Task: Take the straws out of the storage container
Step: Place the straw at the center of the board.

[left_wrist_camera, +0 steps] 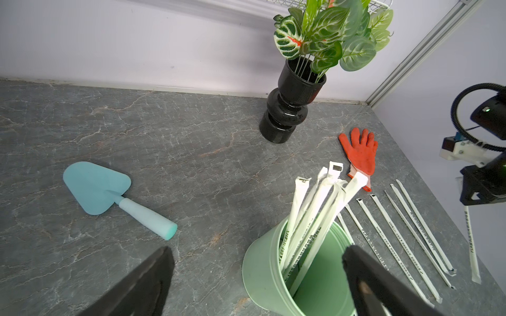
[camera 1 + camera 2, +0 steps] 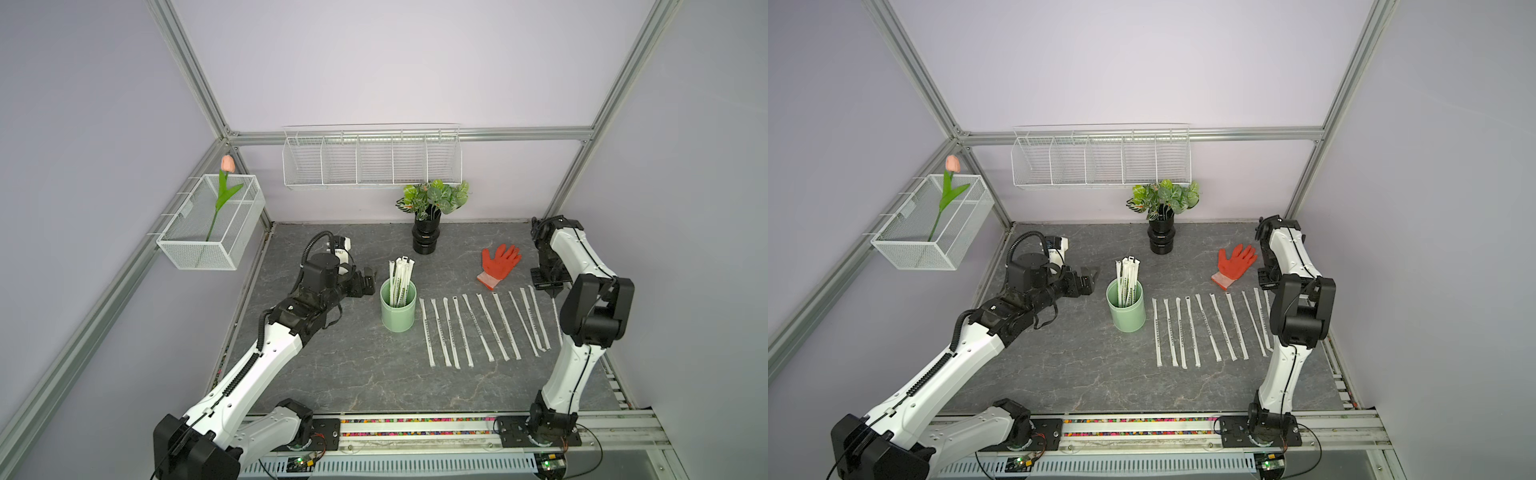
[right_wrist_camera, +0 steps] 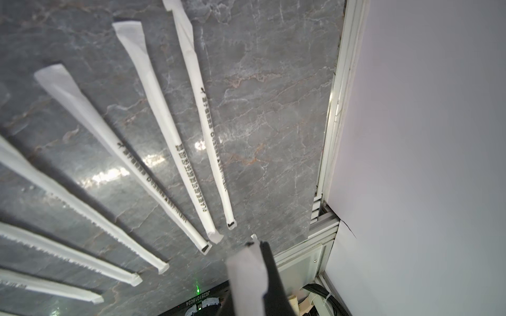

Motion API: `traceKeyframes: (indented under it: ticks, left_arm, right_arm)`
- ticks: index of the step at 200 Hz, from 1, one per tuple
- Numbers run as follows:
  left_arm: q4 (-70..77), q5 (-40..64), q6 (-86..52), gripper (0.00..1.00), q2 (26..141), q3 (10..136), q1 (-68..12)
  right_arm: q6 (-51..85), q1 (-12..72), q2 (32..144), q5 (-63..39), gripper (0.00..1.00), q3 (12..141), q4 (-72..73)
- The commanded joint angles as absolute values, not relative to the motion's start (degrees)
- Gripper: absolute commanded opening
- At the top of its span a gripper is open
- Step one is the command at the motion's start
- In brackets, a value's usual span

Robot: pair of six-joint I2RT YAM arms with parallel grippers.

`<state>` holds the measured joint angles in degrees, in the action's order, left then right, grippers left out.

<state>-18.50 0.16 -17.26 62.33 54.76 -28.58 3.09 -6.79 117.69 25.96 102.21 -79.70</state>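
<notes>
Top views: storage container (image 2: 398,312) upright at mid-table, a handful of straws (image 2: 400,277) leaning inside, tops well above the rim. To its right, a row (image 2: 482,328) of taken-out ones laid side by side, spaced apart, presumably to keep each separate and easy to count. Left tool (image 2: 368,281) just left of the cup, spread wide on nothing, probably placed to steady it. Right tool (image 2: 549,288) at the row's right end, toward the far side

Left wrist: open fingers (image 1: 364,273) flanking the container, seemingly short of contact, though hard to judge this close. Blue trowel (image 1: 95,188) flat on the table, apart from the cup; orange glove (image 1: 360,153) and black vase (image 1: 287,117) on the far side, clear of the work

Right wrist: right tool pinched together on the paper end of one held straw (image 3: 246,276), just right of the last laid one, apparently for setting down next in line
</notes>
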Motion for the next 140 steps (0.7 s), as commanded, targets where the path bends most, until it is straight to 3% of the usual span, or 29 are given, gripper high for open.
traceKeyframes:
  ticks: [1,140]
  left_arm:
    - [-18.35,-0.6,-15.99,1.0,62.61,55.63,-28.73]
    - [-18.23,-0.24,-15.91,1.0,63.19,55.73,-28.74]
  right_arm:
    - [2.55,-7.79,120.61,26.75,0.07,104.59,-77.79]
    - [-0.54,-10.07,130.11,26.58,0.1,106.83,-73.14]
